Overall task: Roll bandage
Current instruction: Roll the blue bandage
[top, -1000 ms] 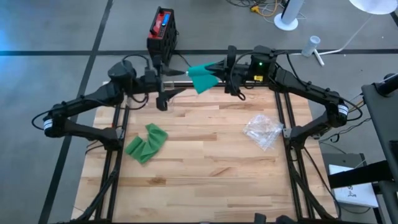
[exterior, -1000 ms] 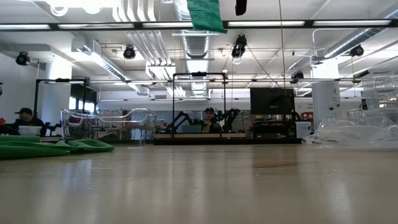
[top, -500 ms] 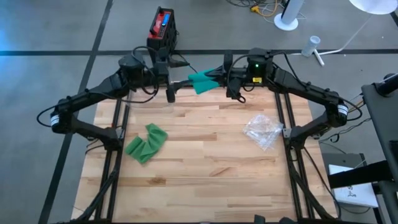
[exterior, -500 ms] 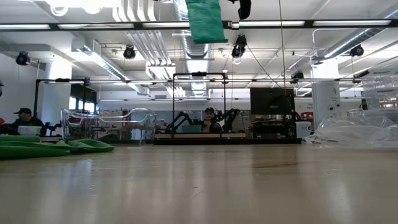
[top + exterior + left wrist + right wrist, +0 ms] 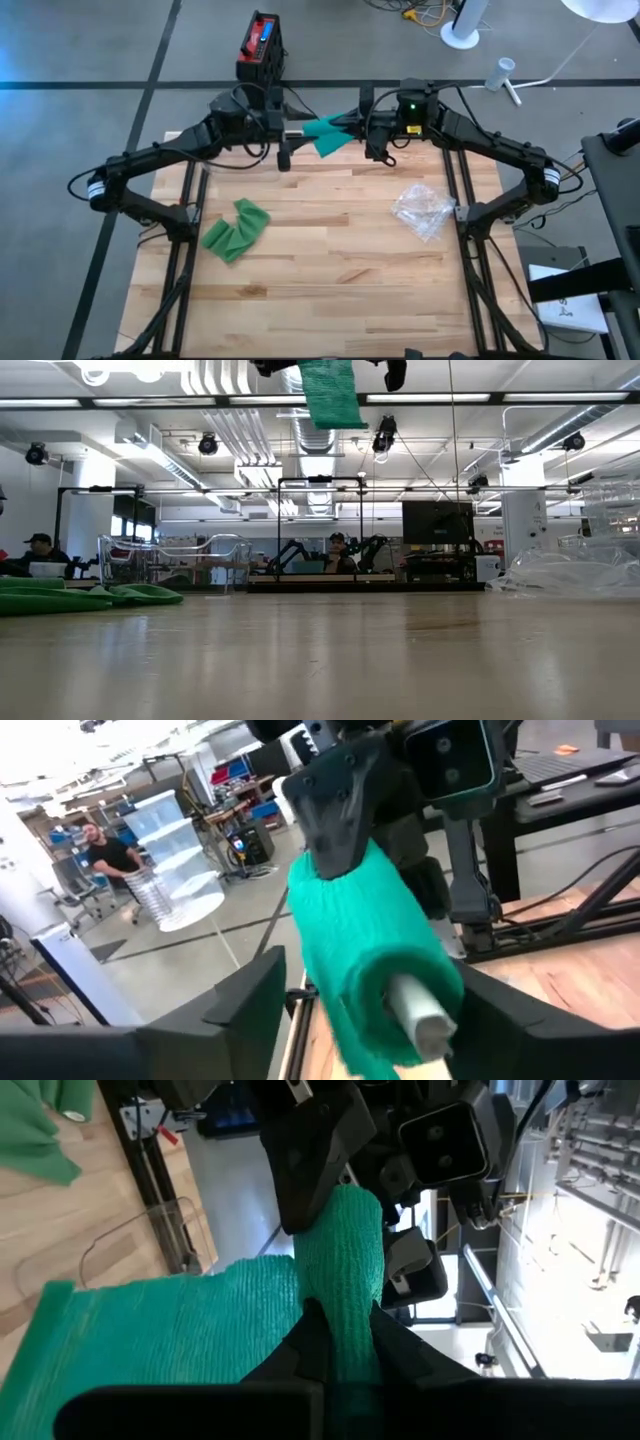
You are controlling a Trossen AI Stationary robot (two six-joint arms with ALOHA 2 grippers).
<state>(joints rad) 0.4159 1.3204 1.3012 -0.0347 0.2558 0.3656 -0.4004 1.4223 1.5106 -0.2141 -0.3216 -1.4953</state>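
Observation:
A green bandage roll (image 5: 325,135) on a white core (image 5: 420,1010) is held in the air over the table's far edge, between my two grippers. Its loose tail (image 5: 150,1340) hangs down and shows at the top of the low view (image 5: 330,395). My right gripper (image 5: 352,122) is shut on the roll. My left gripper (image 5: 288,130) is open, with its fingers on either side of the roll's core end (image 5: 432,1032). My right gripper pinches the roll's rolled-up body (image 5: 342,1305) between its two fingers, coming level from the table's right side, along the roll. The roll is lifted clear of the table and lies about level, and its tail hangs slack below it. My left gripper: I cannot tell whether its fingers touch the roll.
A second green bandage (image 5: 235,230) lies crumpled on the left part of the wooden table (image 5: 330,290) and also shows in the low view (image 5: 90,596). A clear plastic bag (image 5: 425,210) lies at the right. A red and black box (image 5: 262,45) stands on the floor beyond the far edge.
My left gripper has gone toward the table's right edge, closing in on the roll until its fingers stand around the roll's core end. My right gripper and the roll have stayed almost in place.

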